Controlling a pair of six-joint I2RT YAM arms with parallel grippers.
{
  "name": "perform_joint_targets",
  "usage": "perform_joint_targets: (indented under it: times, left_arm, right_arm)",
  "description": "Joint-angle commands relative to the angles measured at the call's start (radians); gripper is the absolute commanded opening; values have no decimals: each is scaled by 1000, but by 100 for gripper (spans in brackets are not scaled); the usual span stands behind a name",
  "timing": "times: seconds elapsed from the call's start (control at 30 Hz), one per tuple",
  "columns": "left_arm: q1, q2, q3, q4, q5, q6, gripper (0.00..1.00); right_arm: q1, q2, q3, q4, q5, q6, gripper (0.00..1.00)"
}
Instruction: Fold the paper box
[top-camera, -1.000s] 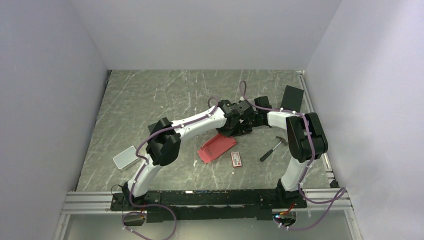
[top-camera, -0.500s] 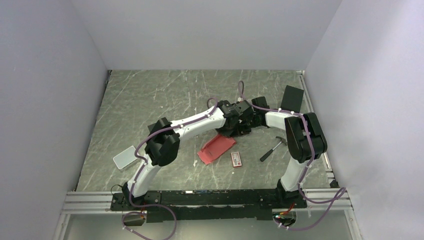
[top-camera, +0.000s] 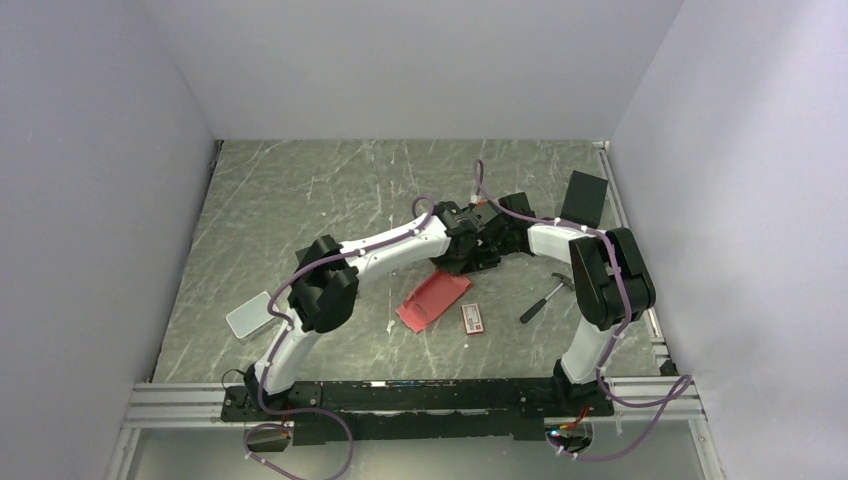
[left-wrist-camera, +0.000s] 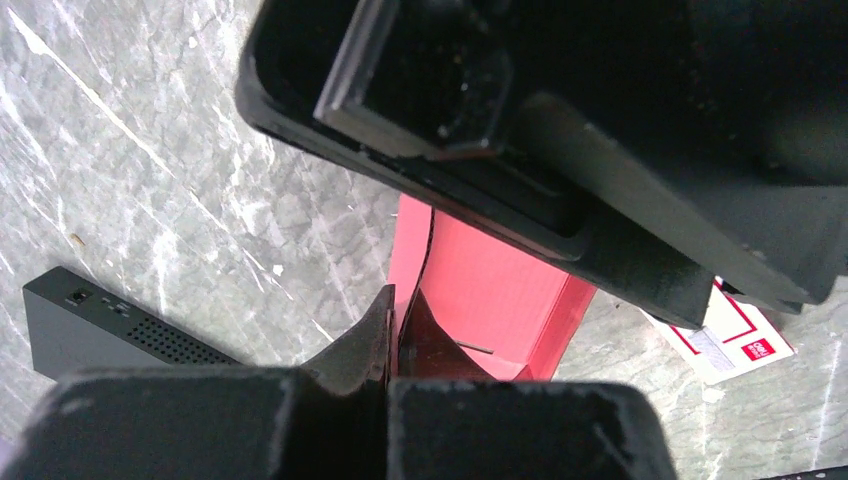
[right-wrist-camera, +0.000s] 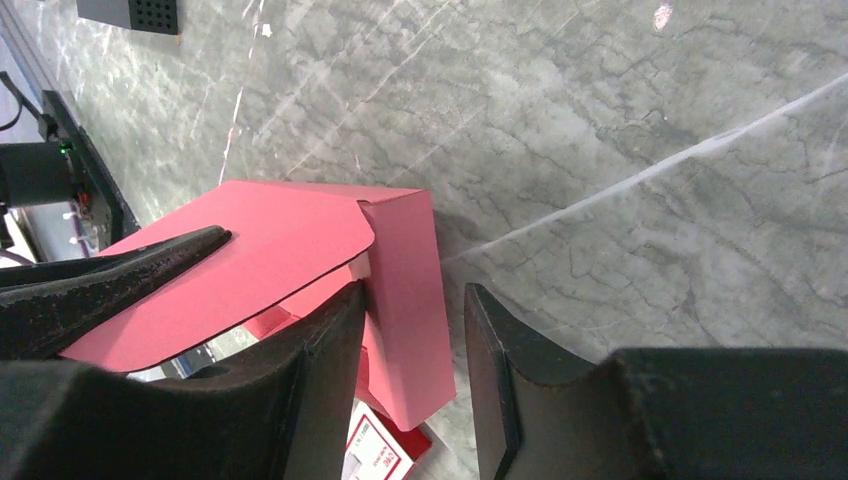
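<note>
Left side of the grey marbled table (top-camera: 300, 190) is wide open, just a flat pale slab (top-camera: 250, 316) beside the left arm and a black box partly hidden under it. Mid-table sits the paper box (top-camera: 432, 298), half raised. The left gripper (left-wrist-camera: 392, 310) is pinched tight on its thin flap edge, and the right gripper (right-wrist-camera: 415, 300) has its jaws apart, straddling a side panel. Further right are a printed packet (top-camera: 472, 318), a hammer (top-camera: 545, 297), then a black box (top-camera: 584, 198) by the right rail. Plain pale walls (top-camera: 90, 200) close in three sides.

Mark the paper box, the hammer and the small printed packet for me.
paper box (top-camera: 432, 300): top external view, middle of its red upper face.
hammer (top-camera: 540, 303): top external view, on its handle.
printed packet (top-camera: 472, 318): top external view, middle of its printed face.
</note>
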Motion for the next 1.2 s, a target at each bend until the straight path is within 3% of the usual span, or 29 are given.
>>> perform_joint_targets:
  times: [0.0,0.3,0.73,1.03,1.17]
  left_arm:
    - [-9,-61,-7,50,56,-76,0]
    - [-6,-96,-43,82,93,-113,0]
    - [20,-141,-87,126,144,-150,18]
    - [37,-180,-146,163,143,-172,31]
    - [43,-201,-176,185,139,-178,31]
  right_arm:
    - [11,-34,-5,21,81,-42,44]
    - [31,-47,-4,27,122,-73,40]
    - [49,-56,-6,35,161,-99,29]
    - [75,-58,-5,35,189,-117,27]
    - [80,-61,-4,34,202,-119,26]
